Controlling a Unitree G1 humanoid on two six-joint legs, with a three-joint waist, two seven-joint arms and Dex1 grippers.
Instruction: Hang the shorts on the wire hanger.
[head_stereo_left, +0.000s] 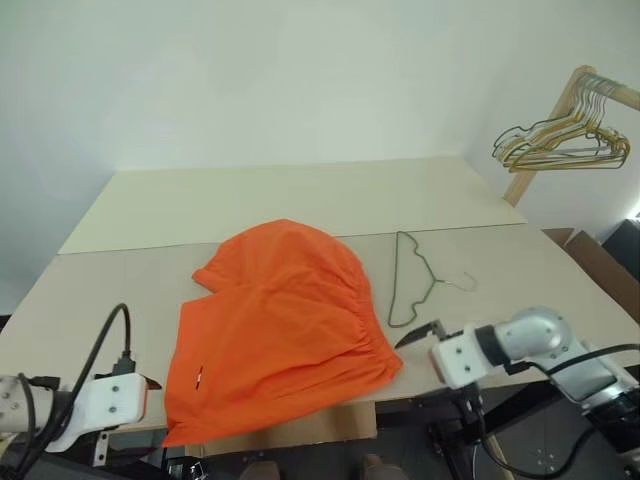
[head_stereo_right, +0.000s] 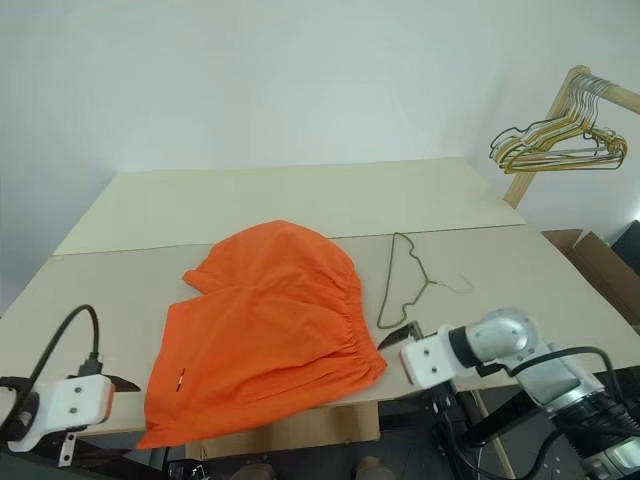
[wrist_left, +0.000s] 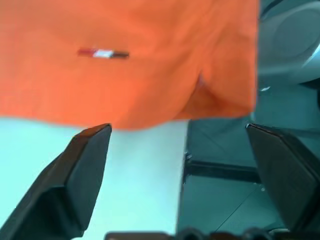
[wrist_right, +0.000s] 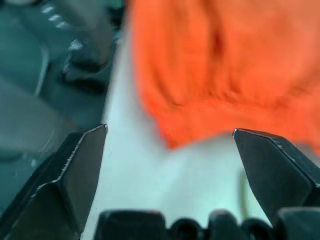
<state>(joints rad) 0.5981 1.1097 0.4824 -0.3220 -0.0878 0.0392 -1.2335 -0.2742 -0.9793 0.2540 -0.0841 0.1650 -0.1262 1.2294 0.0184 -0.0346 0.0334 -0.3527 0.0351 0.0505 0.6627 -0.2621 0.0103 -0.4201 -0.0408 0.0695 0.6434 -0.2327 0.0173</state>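
Note:
The orange shorts (head_stereo_left: 280, 330) lie spread on the table (head_stereo_left: 300, 200), their gathered waistband toward the right and a corner hanging over the front edge. The thin dark wire hanger (head_stereo_left: 408, 282) lies flat just right of the shorts, apart from them, hook pointing right. My left gripper (head_stereo_left: 150, 383) hovers open at the shorts' front left corner; the left wrist view shows its fingers (wrist_left: 85, 165) wide apart with the orange hem (wrist_left: 125, 75) beyond them. At the waistband's front right corner, my right gripper (head_stereo_left: 420, 335) is open too, nothing between its fingers (wrist_right: 80, 165), the shorts (wrist_right: 225, 75) ahead.
A wooden rack at the back right carries a bunch of gold and green wire hangers (head_stereo_left: 560, 145). A cardboard box (head_stereo_right: 600, 270) stands beyond the table's right edge. The far half of the table is a paler board.

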